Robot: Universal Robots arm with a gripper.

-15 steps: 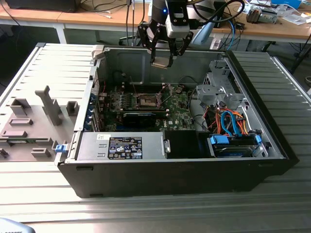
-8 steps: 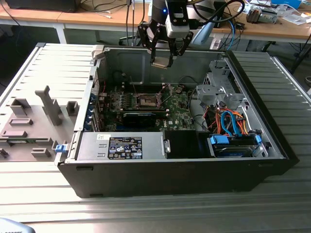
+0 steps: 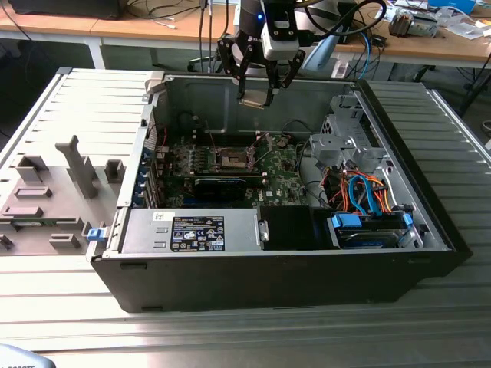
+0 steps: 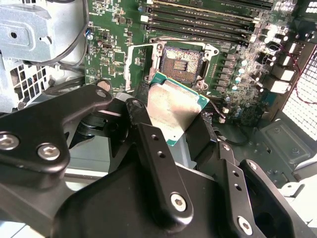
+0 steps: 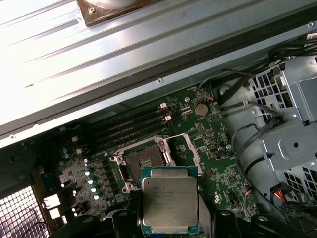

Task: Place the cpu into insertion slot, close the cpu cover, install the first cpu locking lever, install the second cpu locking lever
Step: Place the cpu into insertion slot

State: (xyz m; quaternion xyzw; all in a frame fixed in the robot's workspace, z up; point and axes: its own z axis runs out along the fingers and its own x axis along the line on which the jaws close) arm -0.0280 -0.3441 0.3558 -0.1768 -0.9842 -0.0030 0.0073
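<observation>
Silvery cpu (image 5: 168, 198) pinched in the gripper (image 3: 256, 95), well above the open insertion slot (image 3: 232, 159).
Jaws are closed on the chip's edges over the green motherboard (image 5: 218, 144). A tilted or off-centre descent would likely bend socket pins or seat it crooked.

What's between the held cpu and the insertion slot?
Nothing. In the exterior view the cpu hangs in the gripper above the insertion slot, with only open air between them.
</observation>
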